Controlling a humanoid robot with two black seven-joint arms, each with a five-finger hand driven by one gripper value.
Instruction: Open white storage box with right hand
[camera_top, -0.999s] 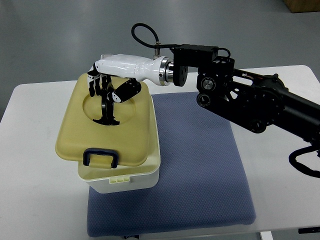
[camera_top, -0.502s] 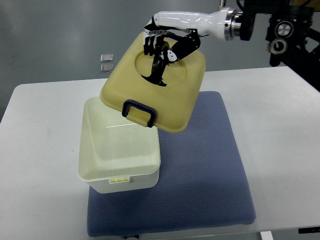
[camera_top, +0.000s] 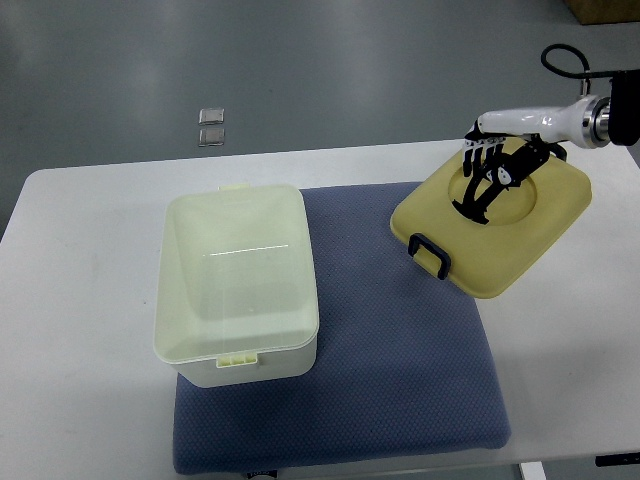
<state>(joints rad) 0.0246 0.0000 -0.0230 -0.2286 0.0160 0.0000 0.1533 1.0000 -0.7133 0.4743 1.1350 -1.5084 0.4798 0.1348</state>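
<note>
**One lid off, box open — job basically done**

One sec ago the yellow lid (camera_top: 492, 232) was already lifted just above the white storage box (camera_top: 238, 285); half a sec ago it hung tilted just above the box's far right corner. Now it's well clear to the right, over the far right corner of the blue mat (camera_top: 395, 350) and the worktop (camera_top: 80, 300), w/ its dark latch (camera_top: 430, 254) pointing toward the box.

Right hand (camera_top: 497, 176) is in the lid's round recess, fingers (camera_top: 478, 190) curled down onto the black centre handle, holding the lid. Can't tell whether the lid's resting flat or a touch above the surface.

Box hasn't shifted: on the mat's left edge, interior exposed, looks empty. Left arm not in view.

Judgement: opening is achieved; at most setting down and letting go of the lid remains.
</note>
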